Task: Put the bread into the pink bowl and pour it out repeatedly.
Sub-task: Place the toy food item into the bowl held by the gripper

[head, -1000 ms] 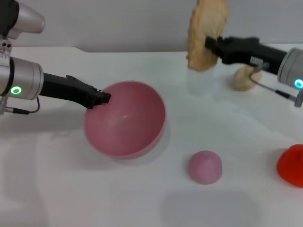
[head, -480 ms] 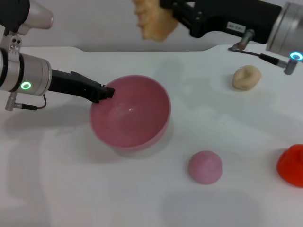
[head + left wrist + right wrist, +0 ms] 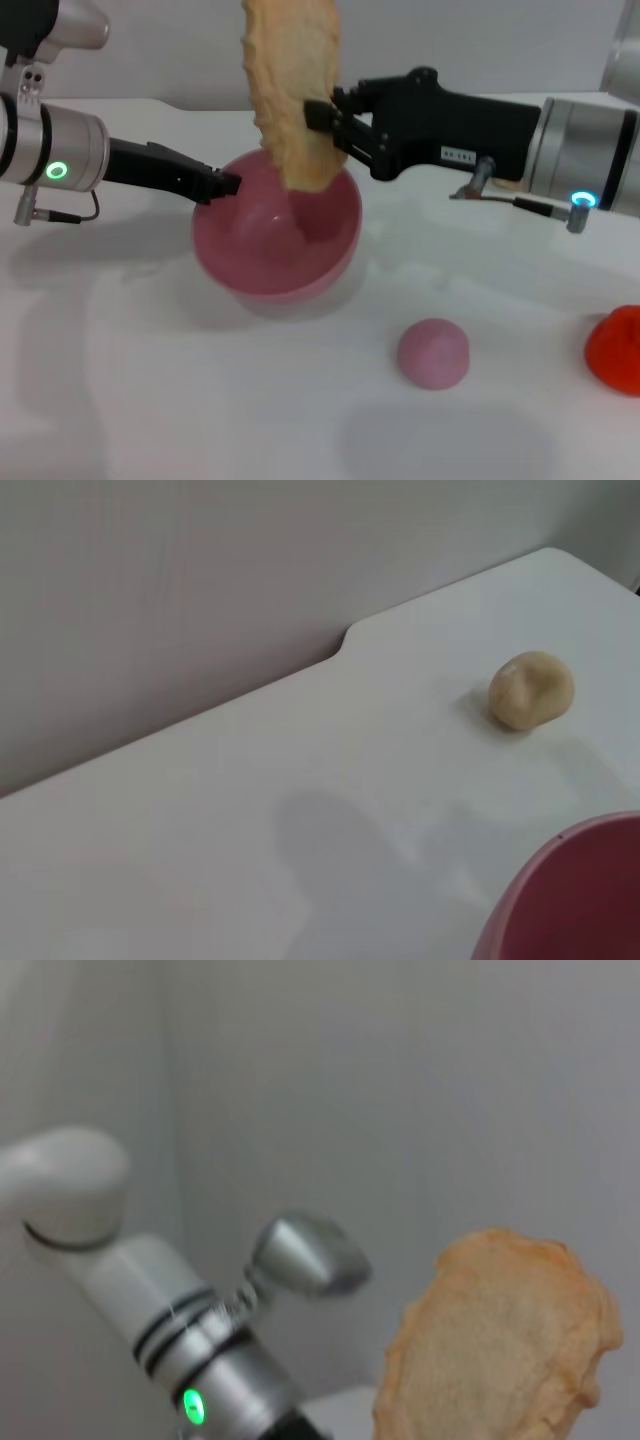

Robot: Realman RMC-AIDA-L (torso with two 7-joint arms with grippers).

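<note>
The pink bowl (image 3: 275,240) stands left of the table's middle, and its rim (image 3: 570,880) shows in the left wrist view. My left gripper (image 3: 222,184) is shut on the bowl's left rim. The bread (image 3: 292,90), a long pale tan loaf, hangs upright over the bowl with its lower end still above the rim. My right gripper (image 3: 322,122) is shut on the bread from the right side. The right wrist view shows the bread's (image 3: 500,1345) upper end.
A pink dome-shaped bun (image 3: 433,352) lies in front of the bowl to the right. A red object (image 3: 615,345) sits at the right edge. A small beige lump (image 3: 530,689) lies at the far side of the table.
My right gripper has carried the bread leftward and up, from the back right to over the bowl. The bowl has levelled from a tilt, still held by the left gripper.
</note>
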